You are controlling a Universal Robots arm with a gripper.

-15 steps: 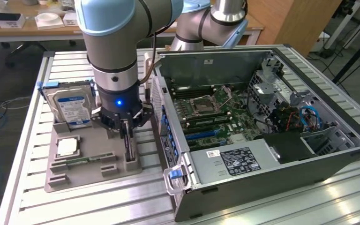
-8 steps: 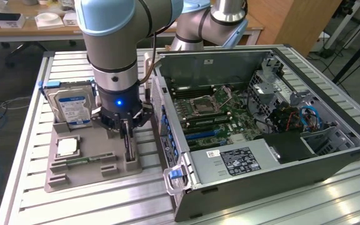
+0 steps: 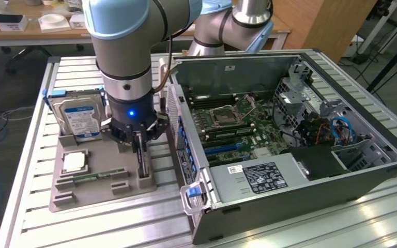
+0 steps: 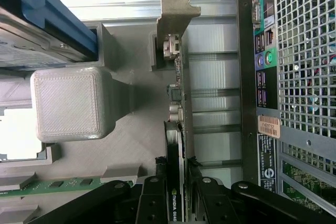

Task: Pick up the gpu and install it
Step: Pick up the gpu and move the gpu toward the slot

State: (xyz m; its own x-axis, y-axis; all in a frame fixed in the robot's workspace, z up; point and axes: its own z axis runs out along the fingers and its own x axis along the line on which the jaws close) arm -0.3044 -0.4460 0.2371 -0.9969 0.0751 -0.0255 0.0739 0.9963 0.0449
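Gripper (image 3: 140, 140) (image 4: 176, 167) part-closed, fingers pinching gpu (image 3: 142, 164) (image 4: 177, 109) on both faces. Gpu upright on edge in grey holder tray (image 3: 91, 194), just beside open PC case (image 3: 289, 192).

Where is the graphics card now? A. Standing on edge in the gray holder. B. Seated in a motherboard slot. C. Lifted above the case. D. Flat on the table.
A: the graphics card stands on edge in the gray holder, with the gripper closed on it.
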